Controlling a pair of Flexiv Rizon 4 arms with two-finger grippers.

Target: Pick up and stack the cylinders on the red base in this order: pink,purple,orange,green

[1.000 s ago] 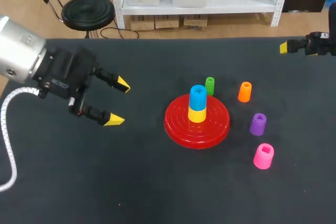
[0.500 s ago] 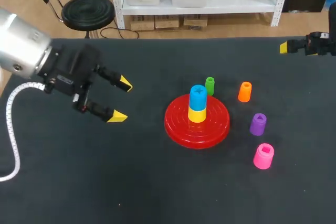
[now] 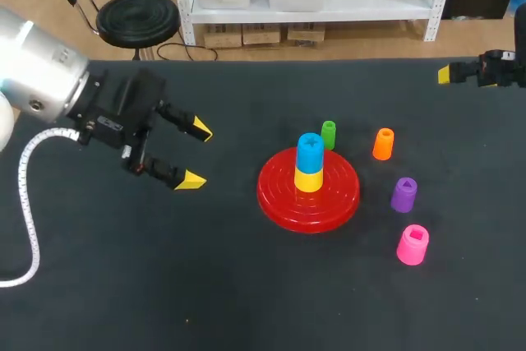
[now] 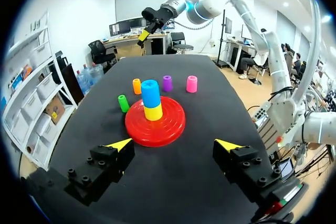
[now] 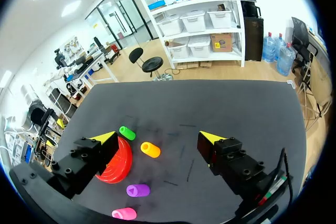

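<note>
The red base [image 3: 308, 189] [image 4: 155, 125] [image 5: 115, 163] sits mid-table with a yellow cylinder and a blue cylinder [image 3: 310, 152] [image 4: 150, 93] stacked on it. Behind it stands the green cylinder [image 3: 329, 133] [image 4: 123, 103] [image 5: 127, 132]. To its right are the orange cylinder [image 3: 383, 143] [image 4: 136, 85] [image 5: 150, 149], the purple cylinder [image 3: 403, 194] [image 4: 167, 83] [image 5: 138, 190] and the pink cylinder [image 3: 412, 244] [image 4: 191, 83] [image 5: 124, 213]. My left gripper [image 3: 194, 154] [image 4: 176, 144] is open and empty, left of the base. My right gripper [image 5: 157, 137] is open and empty at the far right edge; one yellow tip [image 3: 444, 75] shows there.
A white cable [image 3: 25, 203] loops from my left arm over the table's left side. The dark tabletop [image 3: 246, 285] stretches bare in front of the base.
My left gripper has moved a little to the right, toward the base, staying open. The right arm and the cylinders have not moved.
</note>
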